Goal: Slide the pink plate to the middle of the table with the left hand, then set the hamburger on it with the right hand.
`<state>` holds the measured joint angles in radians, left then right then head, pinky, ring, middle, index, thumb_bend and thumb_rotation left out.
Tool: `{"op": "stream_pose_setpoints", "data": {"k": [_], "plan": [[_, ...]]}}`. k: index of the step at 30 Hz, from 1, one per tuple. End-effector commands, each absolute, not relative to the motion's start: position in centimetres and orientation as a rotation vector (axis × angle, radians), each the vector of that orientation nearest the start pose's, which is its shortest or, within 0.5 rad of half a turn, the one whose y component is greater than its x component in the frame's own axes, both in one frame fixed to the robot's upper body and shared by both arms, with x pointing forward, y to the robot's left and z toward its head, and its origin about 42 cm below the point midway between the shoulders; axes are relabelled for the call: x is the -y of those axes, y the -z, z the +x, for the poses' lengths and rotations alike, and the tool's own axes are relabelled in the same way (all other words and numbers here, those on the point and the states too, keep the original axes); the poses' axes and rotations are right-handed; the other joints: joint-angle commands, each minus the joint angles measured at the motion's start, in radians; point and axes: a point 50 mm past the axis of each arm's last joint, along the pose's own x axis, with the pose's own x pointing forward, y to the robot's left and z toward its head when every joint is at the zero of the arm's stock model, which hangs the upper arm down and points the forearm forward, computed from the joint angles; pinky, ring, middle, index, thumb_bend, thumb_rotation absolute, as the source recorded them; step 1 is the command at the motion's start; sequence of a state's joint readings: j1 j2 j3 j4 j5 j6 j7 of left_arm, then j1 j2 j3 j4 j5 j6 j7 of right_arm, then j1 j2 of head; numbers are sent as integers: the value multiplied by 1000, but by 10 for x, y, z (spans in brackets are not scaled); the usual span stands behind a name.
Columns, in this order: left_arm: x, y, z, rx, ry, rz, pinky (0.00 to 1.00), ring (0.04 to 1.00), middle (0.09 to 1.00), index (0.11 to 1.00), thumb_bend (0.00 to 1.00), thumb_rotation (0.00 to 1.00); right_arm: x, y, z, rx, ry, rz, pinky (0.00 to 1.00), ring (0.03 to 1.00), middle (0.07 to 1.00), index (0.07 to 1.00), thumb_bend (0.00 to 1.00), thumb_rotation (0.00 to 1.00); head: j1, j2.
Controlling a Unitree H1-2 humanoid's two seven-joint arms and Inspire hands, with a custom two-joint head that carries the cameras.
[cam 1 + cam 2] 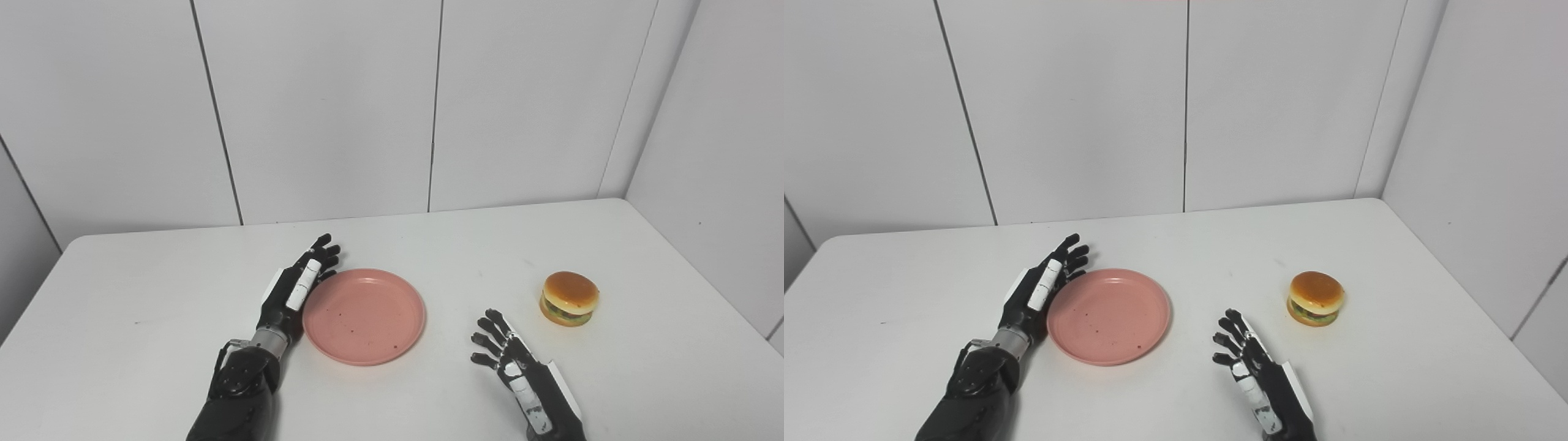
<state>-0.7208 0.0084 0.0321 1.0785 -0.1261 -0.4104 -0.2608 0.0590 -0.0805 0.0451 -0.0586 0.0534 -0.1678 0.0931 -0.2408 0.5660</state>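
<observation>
The pink plate (364,316) lies flat near the middle of the white table (153,288), with a few dark specks on it and nothing else. My left hand (299,283) rests open along the plate's left rim, fingers stretched toward the back wall and touching or nearly touching the rim. The hamburger (569,298) stands upright on the table to the right of the plate. My right hand (511,364) is open, fingers spread, low over the table between plate and hamburger, nearer the front edge and apart from both.
White wall panels (331,110) close off the back of the table, and another wall (716,141) runs along its right side. The table's left corner (67,245) is rounded.
</observation>
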Motion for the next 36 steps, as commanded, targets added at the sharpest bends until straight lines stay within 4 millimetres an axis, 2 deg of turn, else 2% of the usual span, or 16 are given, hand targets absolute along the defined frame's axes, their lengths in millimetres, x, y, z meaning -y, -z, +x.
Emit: {"op": "stream_pose_setpoints", "data": {"k": [1,3,5,9,11,14,17,21,25,30,36], "plan": [[-159,-72,455,-45,347,-81,899,915,890,901,914,821,216,-123,259,259,-98,-52,805,874,899,921,895,906,-17,-4],[-162,-71,455,-51,345,-83,896,913,887,897,930,820,216,-136,258,330,-81,-100,790,857,884,924,824,919,-31,-10],[-164,-70,456,-59,343,-83,895,912,887,896,934,820,216,-148,259,389,-71,-155,783,852,881,925,809,923,-43,-19],[-168,-69,457,-66,345,-81,913,912,884,901,931,806,222,-175,261,480,-25,-298,758,831,864,907,834,947,-54,-32],[-169,-69,458,-63,347,-72,893,911,885,900,911,813,225,-186,262,506,-6,-344,747,816,857,896,815,932,-57,-36],[-169,-68,458,-63,347,-74,895,913,888,902,900,809,231,-203,265,548,23,-395,737,810,850,887,838,917,-59,-41],[-169,-68,458,-65,344,-74,889,905,881,902,906,808,243,-219,270,589,32,-470,734,816,856,894,855,925,-62,-50],[-167,-67,457,-64,345,-78,884,899,875,897,914,802,260,-239,276,618,47,-594,729,848,887,907,841,866,-62,-52],[-164,-66,456,-67,348,-81,876,894,871,893,922,800,278,-255,285,639,86,-717,709,834,875,885,845,830,-65,-57],[-163,-65,455,-69,348,-82,877,894,869,890,922,803,290,-273,299,634,137,-948,693,814,860,876,848,895,-63,-58],[-162,-65,455,-65,350,-89,885,902,873,899,913,809,306,-285,321,566,182,-1150,685,800,833,829,866,863,-61,-59]]}}
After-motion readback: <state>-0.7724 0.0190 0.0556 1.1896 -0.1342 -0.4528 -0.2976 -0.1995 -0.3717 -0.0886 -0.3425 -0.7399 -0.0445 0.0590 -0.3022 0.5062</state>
